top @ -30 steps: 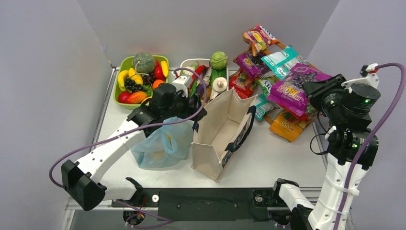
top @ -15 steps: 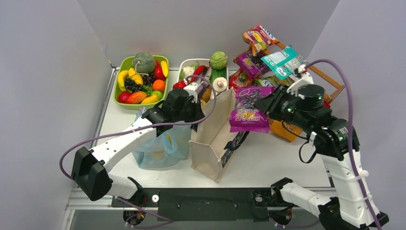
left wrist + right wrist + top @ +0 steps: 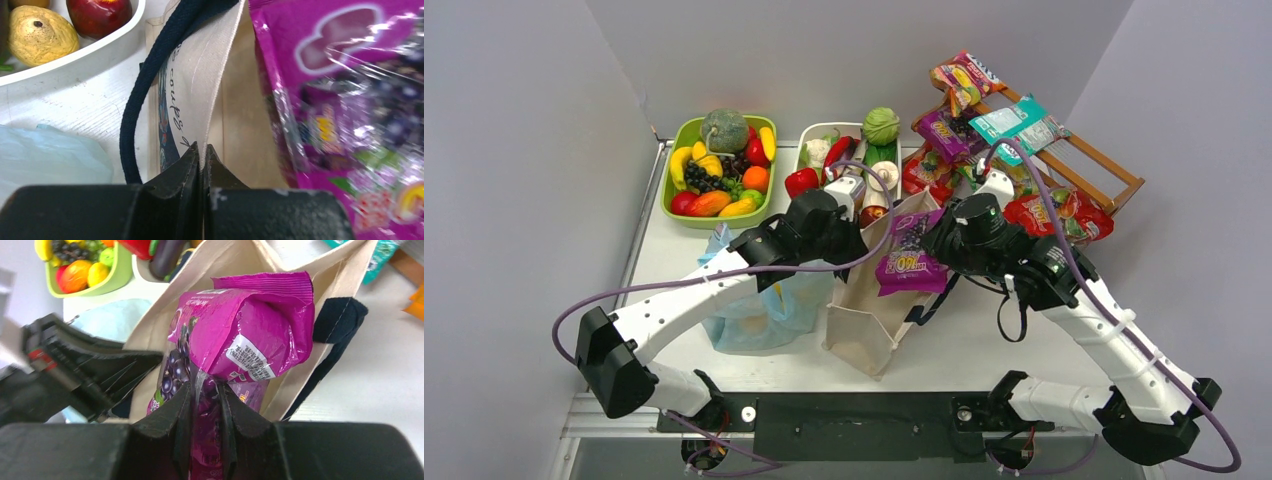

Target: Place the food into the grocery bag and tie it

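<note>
Now each gripper is pinching something at the tan tote.

The left gripper [image 3: 202, 150] is squeezed tight on the top edge of the canvas tote [image 3: 200, 75], right beside its dark strap [image 3: 135, 115]. The right gripper [image 3: 205, 390] pinches a purple snack packet [image 3: 240, 330] and holds it over the tote's open top. The light-blue grocery bag [image 3: 749, 315] sits crumpled on the table [image 3: 1024, 350], just left of the tote and partly under the left arm. Farther back, a green bowl [image 3: 682, 128] holds toy fruit, a white tray [image 3: 819, 128] holds toy vegetables, and more snack packets [image 3: 954, 130] lie by a wooden rack [image 3: 1104, 170].
</note>
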You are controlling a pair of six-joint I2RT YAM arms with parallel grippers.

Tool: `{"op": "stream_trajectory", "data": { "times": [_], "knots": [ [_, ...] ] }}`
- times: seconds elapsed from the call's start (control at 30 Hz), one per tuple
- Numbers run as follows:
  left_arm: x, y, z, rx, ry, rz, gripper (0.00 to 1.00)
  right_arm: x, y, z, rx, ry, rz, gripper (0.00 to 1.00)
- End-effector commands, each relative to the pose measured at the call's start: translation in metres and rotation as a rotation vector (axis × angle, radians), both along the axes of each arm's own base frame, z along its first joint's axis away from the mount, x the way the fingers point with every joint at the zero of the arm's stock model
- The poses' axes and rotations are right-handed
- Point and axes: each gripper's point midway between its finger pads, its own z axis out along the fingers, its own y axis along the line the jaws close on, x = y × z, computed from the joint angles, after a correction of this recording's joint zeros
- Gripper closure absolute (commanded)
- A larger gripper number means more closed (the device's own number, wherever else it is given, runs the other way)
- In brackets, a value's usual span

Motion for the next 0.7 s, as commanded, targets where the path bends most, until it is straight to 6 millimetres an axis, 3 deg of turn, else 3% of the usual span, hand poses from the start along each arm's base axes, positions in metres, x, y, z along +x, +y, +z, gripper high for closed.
{"op": "stream_trajectory", "data": {
  "times": [0.0,0.27,0.47,0.5,0.63,0.67],
  "knots": [
    [0.001,-0.01,0.06,-0.118,-0.096,0.031,1.0,0.019,-0.016,0.014,0.029,-0.097,-0.157,1.0],
    [-0.012,-0.023,0.088,-0.177,-0.117,0.047,1.0,0.003,-0.05,-0.038,-0.133,0.0,-0.231,1.0],
    [-0.021,-0.03,0.103,-0.218,-0.13,0.053,1.0,-0.003,-0.052,-0.057,-0.147,0.032,-0.225,1.0],
    [-0.022,-0.03,0.102,-0.219,-0.129,0.052,1.0,-0.003,-0.053,-0.057,-0.149,0.034,-0.224,0.95],
    [-0.026,-0.033,0.1,-0.218,-0.121,0.049,1.0,-0.003,-0.053,-0.054,-0.149,0.026,-0.221,0.26],
    [-0.026,-0.033,0.099,-0.218,-0.119,0.05,1.0,-0.003,-0.053,-0.054,-0.15,0.023,-0.221,0.21]
  ]
}}
